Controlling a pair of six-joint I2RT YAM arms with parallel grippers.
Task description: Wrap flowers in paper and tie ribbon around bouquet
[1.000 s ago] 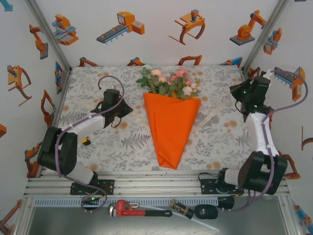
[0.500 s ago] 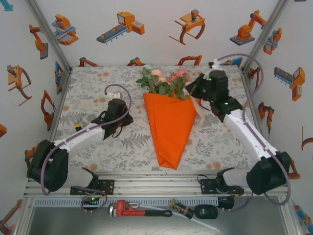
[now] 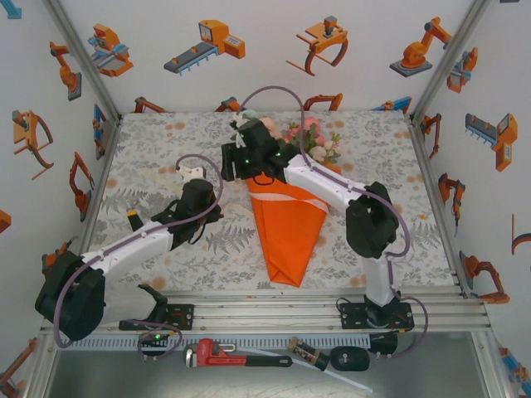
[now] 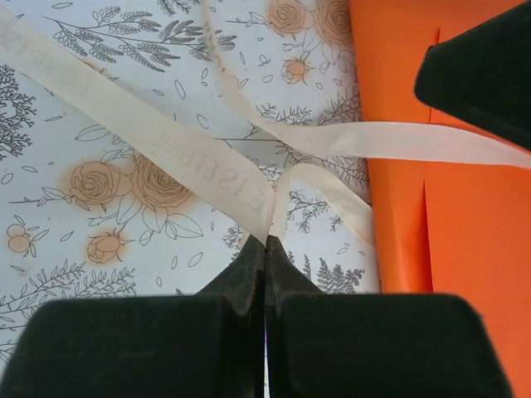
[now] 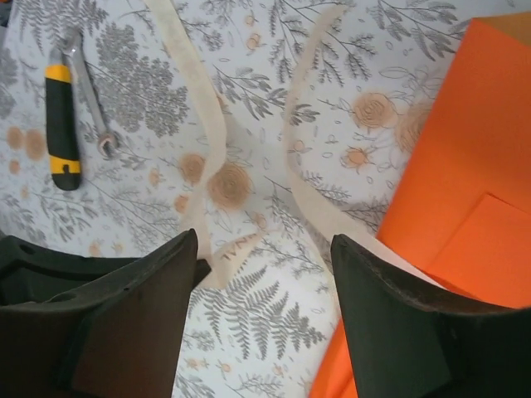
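The bouquet (image 3: 286, 228) lay in the middle of the patterned surface (image 3: 398, 224), its narrow tip towards the arm bases. The flowers (image 3: 314, 141), pink and cream with green leaves, spilled from the wide far end.

Just to the left of the bouquet, beside its upper half, the left hand (image 4: 265, 240) was pinched tight on the ribbon (image 4: 124, 116). Its two fingers met with only the cream strip between them. From that pinch one length ran off across the surface, away from the bouquet. Another ran the opposite way and went under the orange paper (image 4: 448, 215); the loose end lay over the paper, crossing the cone below its mouth.

The right arm reached over the bouquet's wide end — its hand (image 5: 264, 249) was just left of the cone's top corner. The fingers were spread wide and gripped nothing. Two ribbon strands curved on the surface beneath and between them, and the paper's edge was at one side. The fingertips did not touch the ribbon.

A small yellow-and-black tool (image 5: 62, 124) lay on the surface well to the left of the bouquet — past both hands.
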